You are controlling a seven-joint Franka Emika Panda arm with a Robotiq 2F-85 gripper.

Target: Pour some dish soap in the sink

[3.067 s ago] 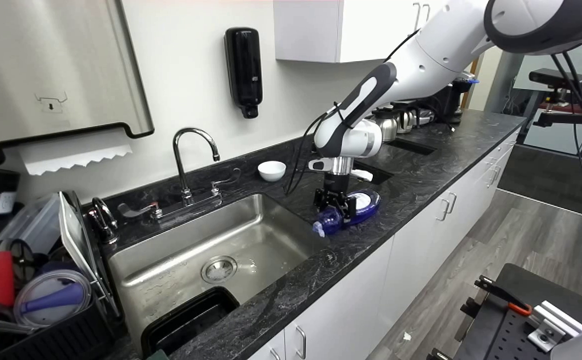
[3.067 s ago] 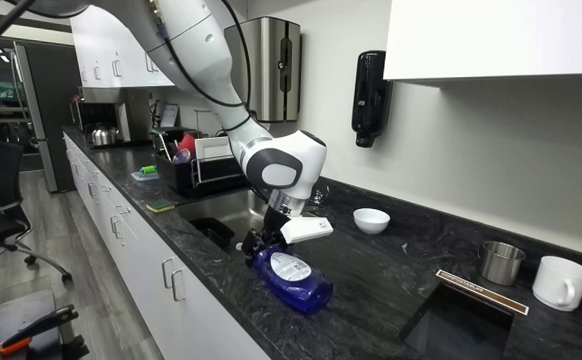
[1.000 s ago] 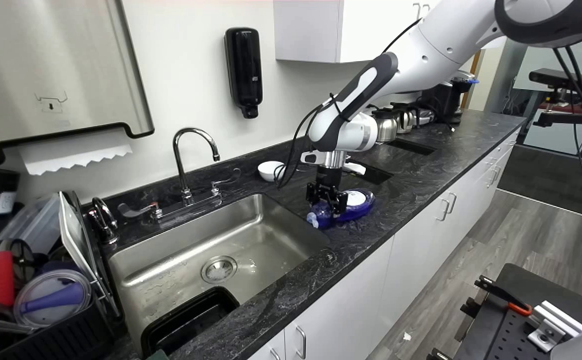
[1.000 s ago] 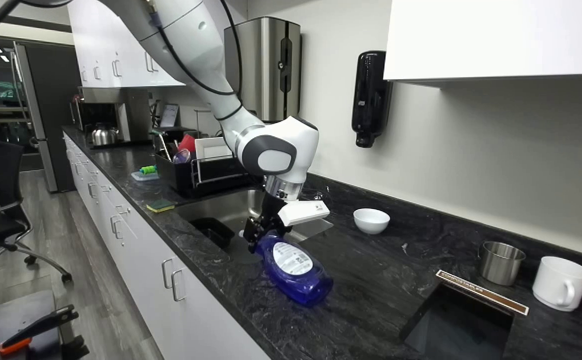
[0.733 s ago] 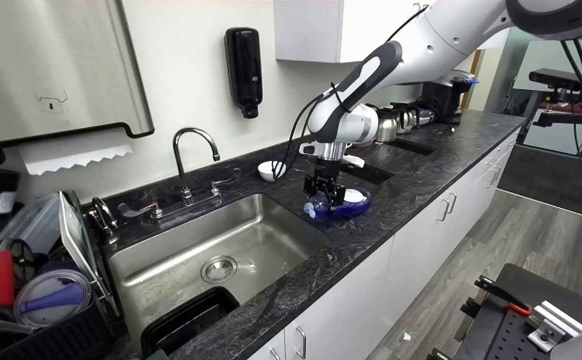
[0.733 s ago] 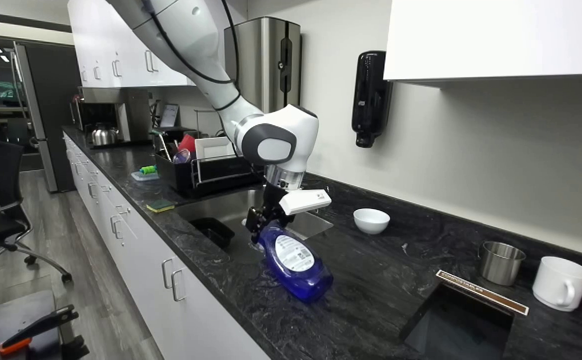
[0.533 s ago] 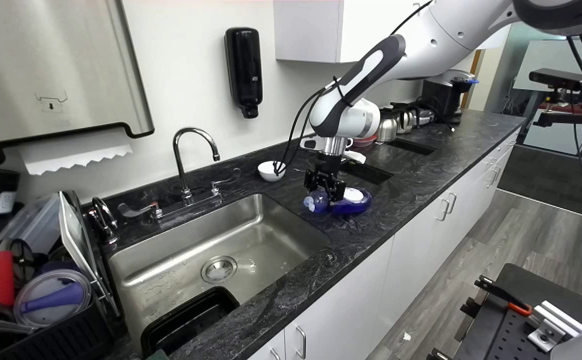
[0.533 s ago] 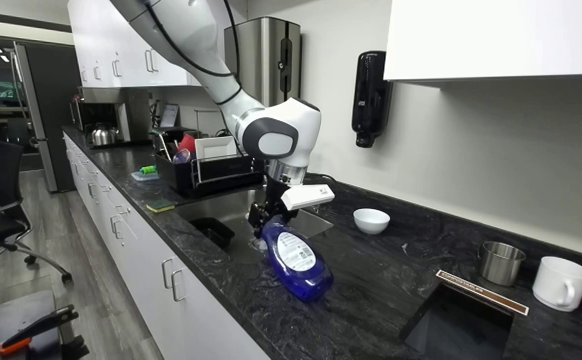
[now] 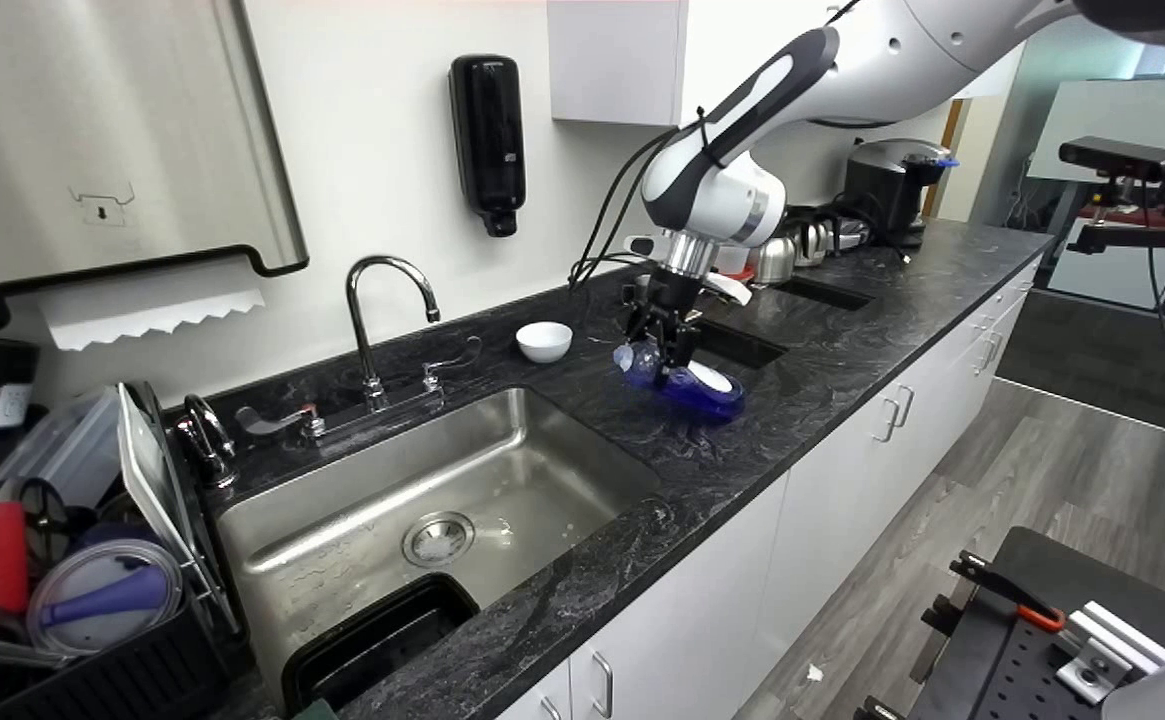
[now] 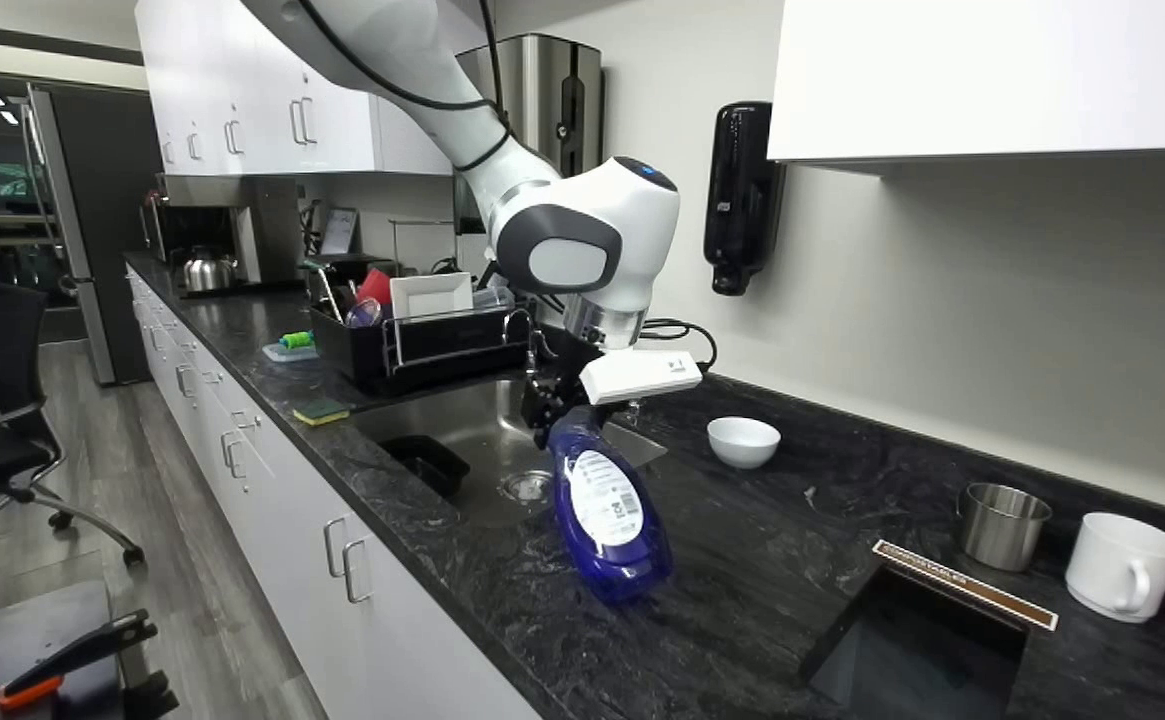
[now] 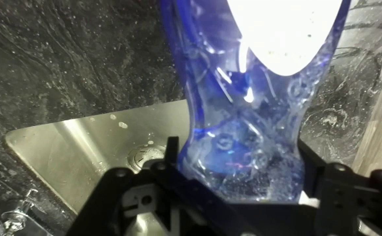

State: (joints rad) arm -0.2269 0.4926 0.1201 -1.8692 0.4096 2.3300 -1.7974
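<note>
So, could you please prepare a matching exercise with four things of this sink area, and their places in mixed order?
Things:
1. dish soap bottle
2. white bowl
3. black dispenser
4. black tub

Places:
A. fixed to the wall
B. inside the sink
C. on the counter, close to the wall
D. gripped by the claw

Pairs: 1-D; 2-C; 3-A; 4-B

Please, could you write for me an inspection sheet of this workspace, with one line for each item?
Surface: dark, streaked counter.
Sink: pale spots near the drain.
Soap bottle: tilted, held near its neck, over the counter beside the sink; unclear whether its base touches.
Clutter: bowl, mug, metal cup and sponge on the counter; black tub in the sink.
Gripper: shut on the bottle.
Cables: black cable along the arm.
Surroundings: wall dispenser, dish rack, white cupboards.
</note>
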